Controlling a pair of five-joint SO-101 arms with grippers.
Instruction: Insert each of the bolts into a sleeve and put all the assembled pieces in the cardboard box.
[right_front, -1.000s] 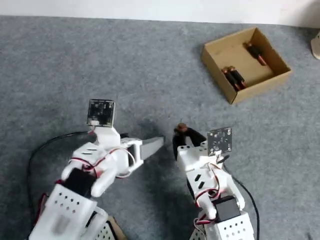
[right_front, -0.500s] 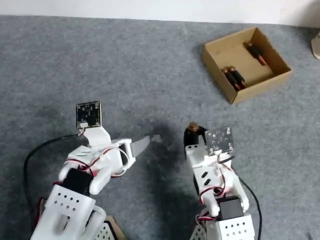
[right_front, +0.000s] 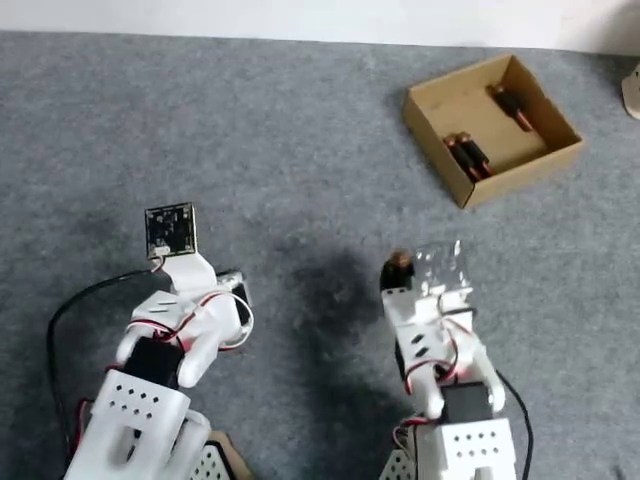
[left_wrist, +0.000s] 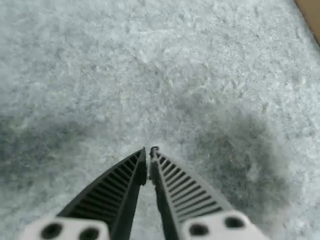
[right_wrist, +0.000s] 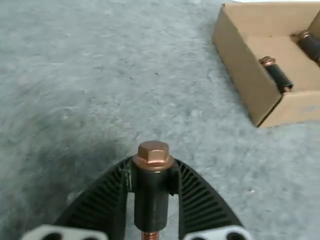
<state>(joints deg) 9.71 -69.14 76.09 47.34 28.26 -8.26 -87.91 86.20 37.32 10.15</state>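
Cardboard box (right_front: 520, 173) holding three assembled pieces (right_front: 469, 155), fourth in right tool (right_wrist: 152, 170)

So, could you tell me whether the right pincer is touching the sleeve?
Touching. The right wrist view shows the right pincer clamped against both sides of the sleeve, with no gap.

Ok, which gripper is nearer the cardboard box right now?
Right. The right gripper, shut on a sleeved bolt, is nearer, with bare carpet between it and the cardboard box; the left gripper, shut and empty, is farther off beyond it.
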